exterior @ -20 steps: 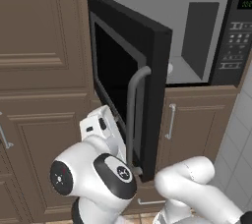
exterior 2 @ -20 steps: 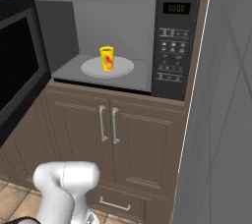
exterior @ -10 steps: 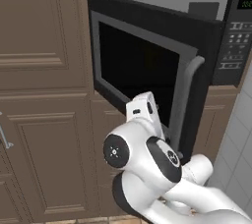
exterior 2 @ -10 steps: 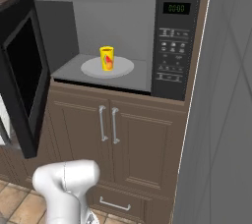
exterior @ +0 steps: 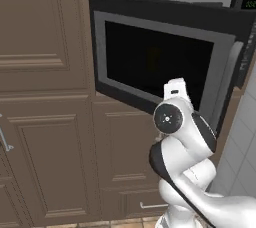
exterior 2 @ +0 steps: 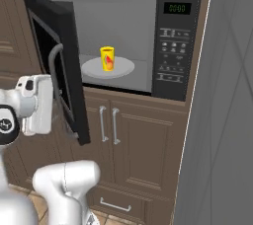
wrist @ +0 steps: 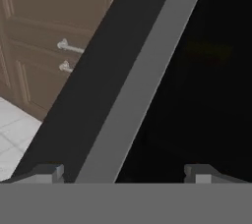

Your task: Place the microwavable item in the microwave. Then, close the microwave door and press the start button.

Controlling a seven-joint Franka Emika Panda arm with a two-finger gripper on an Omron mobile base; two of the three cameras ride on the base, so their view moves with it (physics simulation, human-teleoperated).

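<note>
The small yellow cup [exterior 2: 107, 58] with a red-orange mark stands upright on the white turntable plate [exterior 2: 123, 67] inside the black microwave [exterior 2: 170, 46]. The microwave door [exterior: 155, 62] hangs about half open, its curved grey handle [exterior 2: 54, 78] facing outward. My white hand [exterior 2: 38, 104] is up against the door's outer face. In the hand view my gripper [wrist: 124, 175] is open, with its fingertips [wrist: 49, 173] wide apart and nothing between them. Just ahead are the door's black edge, its grey frame band [wrist: 147, 66] and the dark window [wrist: 206, 70].
Brown cabinet doors [exterior 2: 133, 140] with paired bar handles [exterior 2: 101, 123] sit under the microwave, above a drawer handle [exterior 2: 114, 204]. A tall grey panel [exterior 2: 222, 120] rises at the right. Tall brown cabinets [exterior: 40, 47] stand left of the microwave. The keypad [exterior 2: 170, 66] and green display [exterior 2: 177, 8] are unobstructed.
The microwave door has swung further toward shut, from wide open to about halfway. My arm has followed it to the right with the hand against its outer face. The cup has not moved.
</note>
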